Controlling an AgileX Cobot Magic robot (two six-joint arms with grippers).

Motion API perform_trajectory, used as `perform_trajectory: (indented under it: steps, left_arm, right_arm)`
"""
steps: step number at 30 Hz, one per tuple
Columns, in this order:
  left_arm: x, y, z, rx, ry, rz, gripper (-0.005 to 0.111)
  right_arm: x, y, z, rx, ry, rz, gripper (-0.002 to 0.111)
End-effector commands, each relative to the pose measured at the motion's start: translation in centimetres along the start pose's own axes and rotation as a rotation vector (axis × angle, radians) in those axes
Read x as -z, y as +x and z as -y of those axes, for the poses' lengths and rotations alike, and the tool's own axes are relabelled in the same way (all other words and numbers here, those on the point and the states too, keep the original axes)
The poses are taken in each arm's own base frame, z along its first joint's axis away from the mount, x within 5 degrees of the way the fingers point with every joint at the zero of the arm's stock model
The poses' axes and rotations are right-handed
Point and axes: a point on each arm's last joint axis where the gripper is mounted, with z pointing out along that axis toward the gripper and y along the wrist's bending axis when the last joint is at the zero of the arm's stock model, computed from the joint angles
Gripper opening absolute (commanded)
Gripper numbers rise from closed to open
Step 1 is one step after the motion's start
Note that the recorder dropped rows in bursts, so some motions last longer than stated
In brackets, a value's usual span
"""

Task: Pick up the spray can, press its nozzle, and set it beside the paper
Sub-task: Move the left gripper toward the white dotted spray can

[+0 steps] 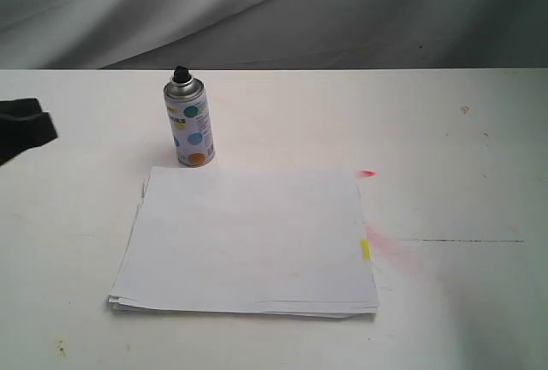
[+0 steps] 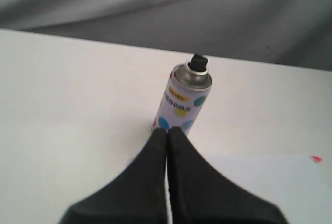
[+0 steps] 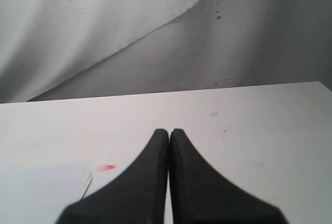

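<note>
The spray can [image 1: 189, 130] stands upright at the upper left of the exterior frame, just beyond the paper [image 1: 248, 241], nozzle [image 1: 181, 73] up, apparently staged for a side grasp. The left hand [image 2: 167, 130], fingers pressed together and empty, points at it high over the surface [image 1: 445, 147]. The right hand [image 3: 169, 130], likewise closed and empty, hangs aside.

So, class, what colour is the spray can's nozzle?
Black; tiny plastic nozzle, clearest in the left wrist view.
</note>
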Motion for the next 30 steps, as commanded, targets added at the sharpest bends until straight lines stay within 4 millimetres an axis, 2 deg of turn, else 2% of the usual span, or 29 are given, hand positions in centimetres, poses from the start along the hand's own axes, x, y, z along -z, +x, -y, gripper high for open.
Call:
perform_trajectory:
  steps: [1, 5, 10, 19, 24, 27, 30]
  left_arm:
    - [-3.5, -0.1, 1.6, 0.019, 0.025, -0.045, 0.001]
    - [-5.4, 0.1, 3.0, 0.0, 0.053, -0.045, 0.001]
    - [-7.8, 1.5, 4.2, -0.018, 0.073, 0.01, 0.001]
    - [-12.8, 5.7, 3.0, -0.07, 0.002, 0.016, 0.001]
    - [-14.1, 7.5, 3.0, -0.161, 0.041, -0.004, 0.001]
    - [-14.3, 7.9, 2.9, -0.152, 0.04, -0.022, 0.002]
    - [-14.4, 8.1, 2.9, -0.151, 0.038, -0.026, 0.009]
  right_arm:
    - [0.0, 0.0, 0.1, 0.013, 0.007, 0.007, 0.0]
    - [0.0, 0.0, 0.1, 0.013, 0.007, 0.007, 0.0]
    - [0.0, 0.0, 0.1, 0.013, 0.007, 0.007, 0.0]
    - [0.0, 0.0, 0.1, 0.013, 0.007, 0.007, 0.0]
    - [0.0, 0.0, 0.1, 0.013, 0.007, 0.007, 0.0]
    - [0.0, 0.0, 0.1, 0.013, 0.007, 0.007, 0.0]
    - [0.0, 0.0, 0.1, 0.013, 0.007, 0.007, 0.0]
